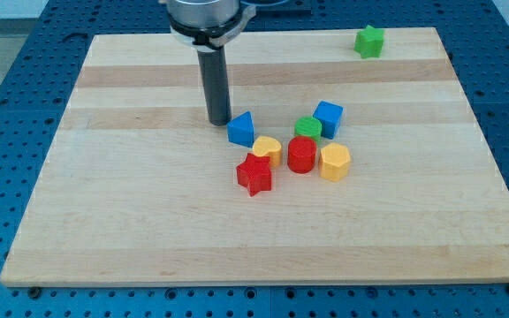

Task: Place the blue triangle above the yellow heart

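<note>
The rod stands upright from the view's top, my tip (218, 121) on the desk (131, 221), just left of the blue triangle (241, 130). The blue triangle sits up-left of the yellow heart (268, 149), touching it. No gripper, no legible writing.

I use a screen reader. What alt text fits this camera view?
My tip rests on a wooden board just left of the blue triangle, which sits up-left of the yellow heart in a cluster of blocks. A green star lies alone at the top right.
</note>
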